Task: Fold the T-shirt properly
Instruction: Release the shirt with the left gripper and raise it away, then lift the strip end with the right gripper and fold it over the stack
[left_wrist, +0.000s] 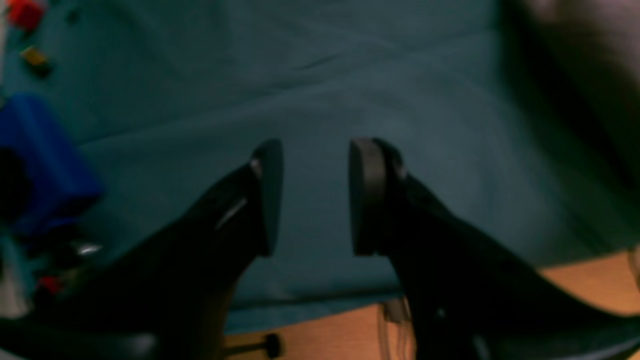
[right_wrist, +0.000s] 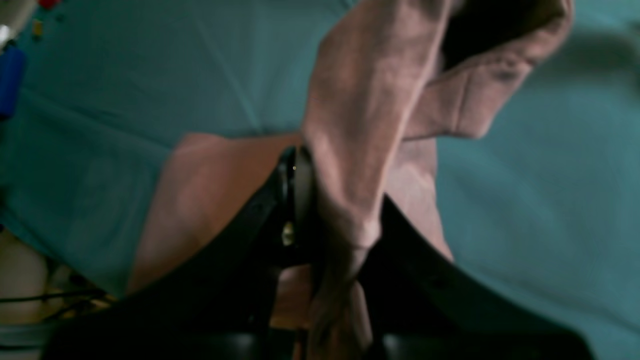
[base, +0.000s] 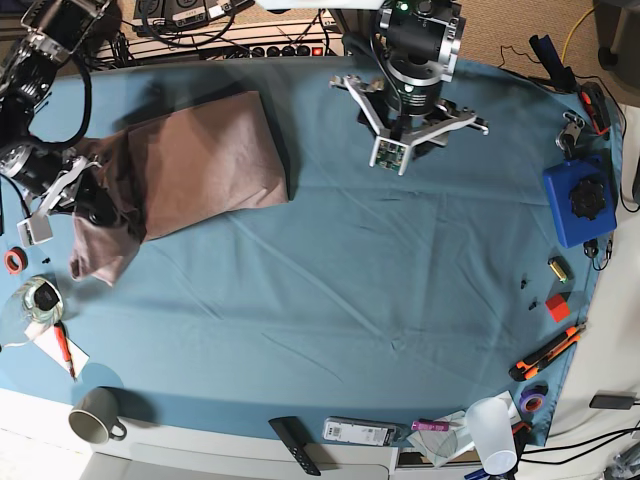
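Note:
The dusty mauve T-shirt (base: 205, 165) lies partly folded on the teal cloth at the far left of the base view. A bunched part of it (base: 100, 255) droops toward the left edge. My right gripper (right_wrist: 340, 220) is shut on a gathered ridge of the T-shirt (right_wrist: 360, 125), and a sleeve-like flap hangs open above it. In the base view that gripper (base: 92, 208) sits at the shirt's left side. My left gripper (left_wrist: 315, 200) is open with nothing between its fingers, hovering over bare teal cloth at the top centre (base: 400, 130), apart from the shirt.
A blue box (base: 578, 203) and small red and yellow blocks (base: 557, 307) sit at the right edge. An orange cutter (base: 545, 352), a plastic cup (base: 492, 428), a remote (base: 293, 445) and a grey mug (base: 95, 418) line the front. Tape and pens lie at the left edge.

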